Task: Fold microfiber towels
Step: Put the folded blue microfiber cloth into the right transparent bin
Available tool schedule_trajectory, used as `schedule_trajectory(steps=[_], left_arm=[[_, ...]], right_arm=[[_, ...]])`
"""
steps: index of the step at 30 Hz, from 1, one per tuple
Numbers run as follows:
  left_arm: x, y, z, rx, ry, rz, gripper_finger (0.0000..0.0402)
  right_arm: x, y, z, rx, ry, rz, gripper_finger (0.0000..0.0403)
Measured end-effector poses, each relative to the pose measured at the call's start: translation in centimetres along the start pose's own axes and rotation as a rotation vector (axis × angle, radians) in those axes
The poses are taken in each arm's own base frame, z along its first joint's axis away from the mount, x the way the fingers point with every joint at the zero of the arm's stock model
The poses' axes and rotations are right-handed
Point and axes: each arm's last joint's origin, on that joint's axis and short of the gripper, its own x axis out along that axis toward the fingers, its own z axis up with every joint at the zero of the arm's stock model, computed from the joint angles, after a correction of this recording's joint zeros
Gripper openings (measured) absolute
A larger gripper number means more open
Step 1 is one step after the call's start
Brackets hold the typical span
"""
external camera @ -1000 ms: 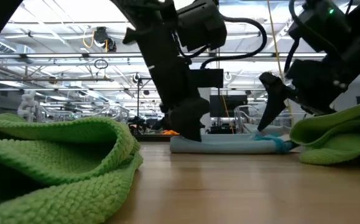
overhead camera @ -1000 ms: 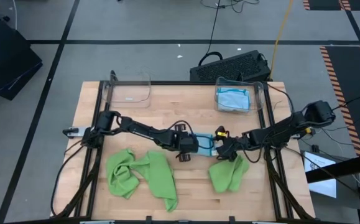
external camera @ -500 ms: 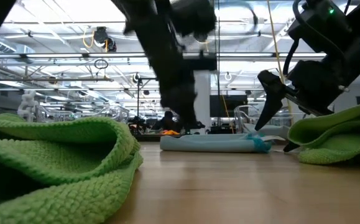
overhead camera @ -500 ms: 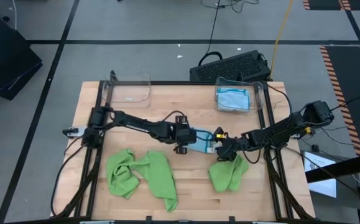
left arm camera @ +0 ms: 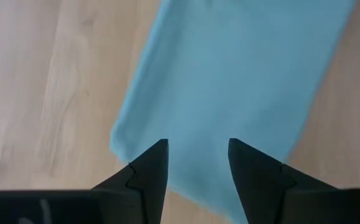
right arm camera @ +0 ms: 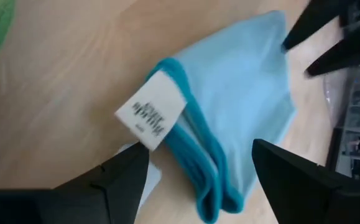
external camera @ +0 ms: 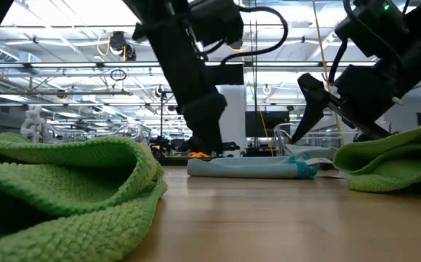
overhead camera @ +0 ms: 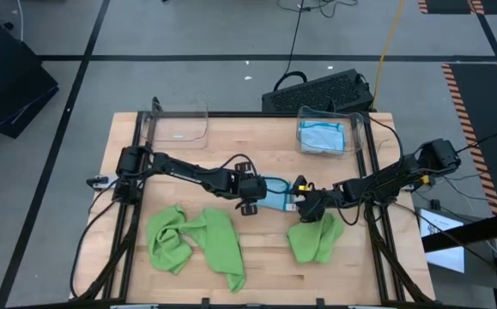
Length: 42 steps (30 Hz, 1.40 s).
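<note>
On the wooden table (overhead camera: 231,146), my left claw (left arm camera: 197,165) half-open and right claw (right arm camera: 198,177) spread wide both flank the blue towel (overhead camera: 278,192), grasping nothing; one careless nudge could unfold it.

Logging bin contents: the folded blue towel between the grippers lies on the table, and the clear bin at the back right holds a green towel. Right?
Not quite. The high view shows the clear bin holding a light blue towel, not green. The folded blue towel does lie on the table.
</note>
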Motion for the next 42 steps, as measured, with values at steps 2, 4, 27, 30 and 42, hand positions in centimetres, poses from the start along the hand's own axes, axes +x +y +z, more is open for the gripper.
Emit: schedule_trajectory(steps=[2,4,27,30,42], left_arm=[[0.6,0.1,-0.6,-0.018,-0.005,0.003,0.017],[1.1,0.2,-1.4,-0.029,0.016,-0.003,0.017],[3.4,0.9,-3.0,-0.048,-0.131,-0.08,0.017],[3.4,0.9,-3.0,-0.047,-0.131,-0.081,0.017],[3.4,0.9,-3.0,-0.056,-0.138,-0.102,0.017]], right_arm=[[-0.2,-0.2,0.1,-0.001,-0.008,-0.01,0.0279],[-0.4,-0.4,0.1,0.004,-0.013,-0.013,0.0279],[2.1,0.7,-0.8,0.108,0.013,0.072,0.0279],[2.5,0.7,-0.9,0.107,0.008,0.064,0.0279],[2.7,0.5,-1.1,0.15,-0.042,0.106,0.0174]])
